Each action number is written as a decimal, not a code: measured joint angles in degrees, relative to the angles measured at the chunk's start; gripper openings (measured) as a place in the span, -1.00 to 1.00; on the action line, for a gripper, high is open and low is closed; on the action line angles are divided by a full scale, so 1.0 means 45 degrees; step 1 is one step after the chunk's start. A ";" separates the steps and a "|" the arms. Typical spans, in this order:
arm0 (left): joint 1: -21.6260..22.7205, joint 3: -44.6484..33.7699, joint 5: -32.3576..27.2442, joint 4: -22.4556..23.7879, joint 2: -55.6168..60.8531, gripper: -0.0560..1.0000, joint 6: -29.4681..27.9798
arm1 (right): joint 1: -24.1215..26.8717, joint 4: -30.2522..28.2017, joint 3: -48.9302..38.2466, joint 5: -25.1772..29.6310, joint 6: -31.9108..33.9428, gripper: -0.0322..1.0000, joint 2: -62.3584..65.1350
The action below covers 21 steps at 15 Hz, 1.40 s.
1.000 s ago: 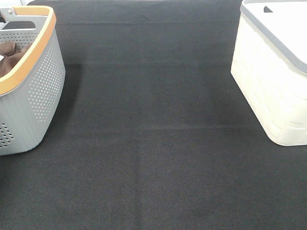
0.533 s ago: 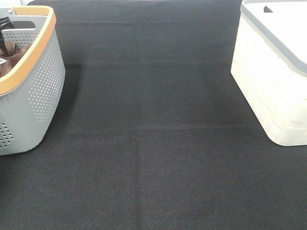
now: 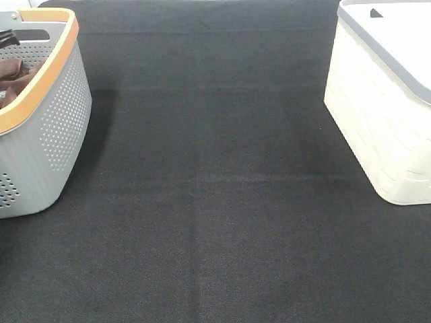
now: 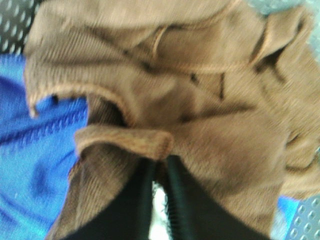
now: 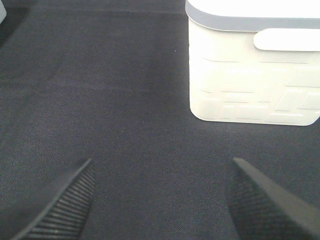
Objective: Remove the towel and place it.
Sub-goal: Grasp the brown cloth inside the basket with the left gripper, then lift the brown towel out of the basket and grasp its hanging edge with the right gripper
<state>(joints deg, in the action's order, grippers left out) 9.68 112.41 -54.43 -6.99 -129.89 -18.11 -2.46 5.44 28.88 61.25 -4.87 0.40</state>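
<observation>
A brown towel [image 4: 200,100] lies crumpled in the grey basket with an orange rim [image 3: 47,67] at the left of the table. The towel also shows in the high view [image 3: 15,73]. My left gripper [image 4: 159,172] is inside the basket, with its black fingers [image 4: 187,205] pinched on a fold of the brown towel. A blue cloth [image 4: 35,150] lies under the towel. My right gripper [image 5: 162,200] is open and empty, well above the black table, facing the white basket [image 5: 250,75].
The white basket with a grey rim [image 3: 384,114] stands at the right edge of the table. The black mat [image 3: 215,188] stretches between the two baskets. A dark part of the left arm [image 3: 8,39] shows at the grey basket's far edge.
The dark part of the left arm in the grey basket has shifted slightly, and the brown towel's visible folds have changed shape. The right arm has not moved.
</observation>
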 joint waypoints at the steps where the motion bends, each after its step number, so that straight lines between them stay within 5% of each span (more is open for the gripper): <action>1: 0.0000 0.0000 -0.0076 0.0025 0.0000 -0.89 0.0115 | 0.0000 0.0000 0.0000 0.0000 0.0000 0.41 0.0000; 8: 0.0000 0.0153 -0.0076 0.0369 0.2343 -0.89 0.0866 | 0.0000 0.0000 0.0000 0.0000 0.0000 0.41 0.0000; 11: 0.0000 0.0153 0.0204 -0.0395 0.3718 -0.89 0.1439 | 0.0000 0.0000 0.0000 0.0000 0.0000 0.41 0.0000; 18: -0.0955 0.0166 0.3794 -0.6519 0.6697 -0.89 0.4826 | 0.0000 0.0102 0.0000 0.0000 0.0013 0.41 0.0000; 19: -0.0955 0.0166 0.3794 -0.6519 0.6697 -0.89 0.4826 | 0.0000 0.0102 0.0000 0.0000 0.0013 0.41 0.0000; 21: -0.2343 0.0191 0.5284 -0.7945 0.6863 -0.89 0.6328 | 0.0000 0.0649 0.0000 0.0000 0.0025 0.41 0.0000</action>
<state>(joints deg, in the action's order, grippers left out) -0.86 113.27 -30.65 -42.74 -99.01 10.37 -2.46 8.37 28.88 61.25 -4.76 0.40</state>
